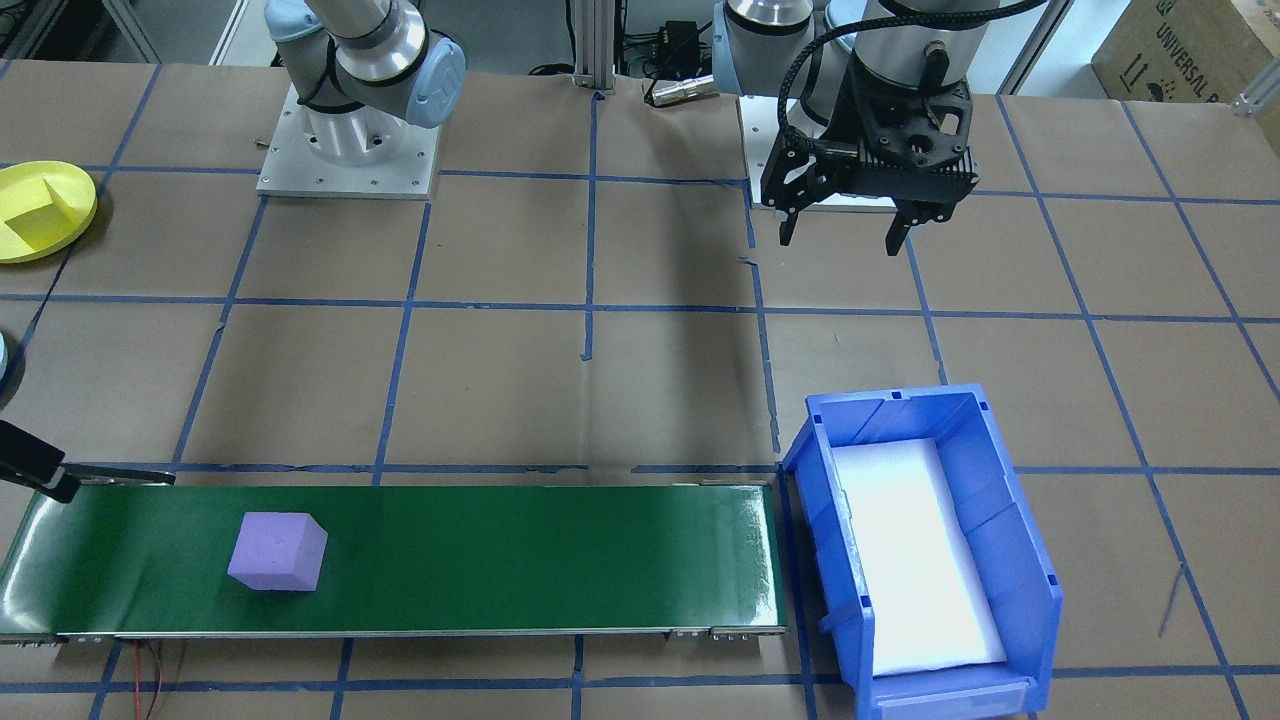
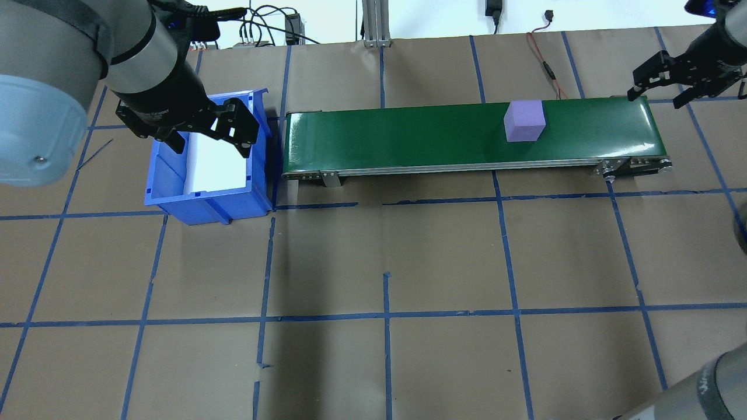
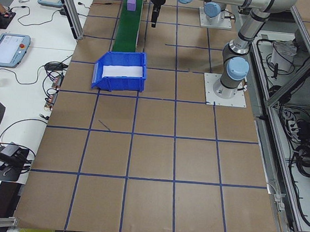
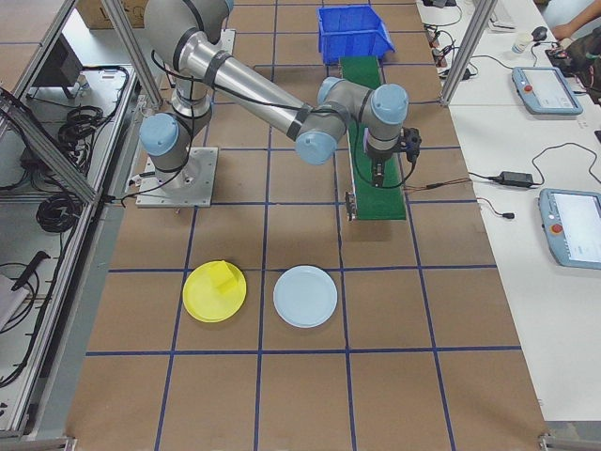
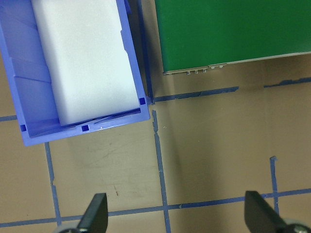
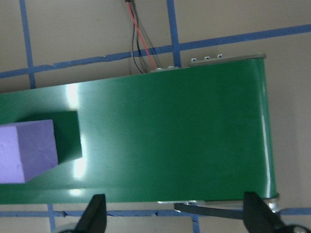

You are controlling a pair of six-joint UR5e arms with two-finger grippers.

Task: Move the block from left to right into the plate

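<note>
Brown paper crossed by blue tape lines covers my table [image 2: 443, 262], which carries a long green conveyor belt [image 2: 408, 137] and a blue plastic bin [image 1: 925, 545] with white padding at its end. My left tool [image 2: 204, 131] hangs above the table beside that bin, fingers spread, holding nothing. My right tool [image 2: 659, 87] hovers open and empty over the belt's other end, near the purple foam cube [image 2: 524, 121] sitting on the belt. The round yellow plastic plate [image 4: 214, 290] lies well apart on the table, with a yellow block in it.

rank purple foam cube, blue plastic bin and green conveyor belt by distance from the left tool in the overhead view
1. Blue plastic bin, just beside the left tool.
2. Green conveyor belt, its near end just right of the bin.
3. Purple foam cube, far along the belt's right part.
</note>
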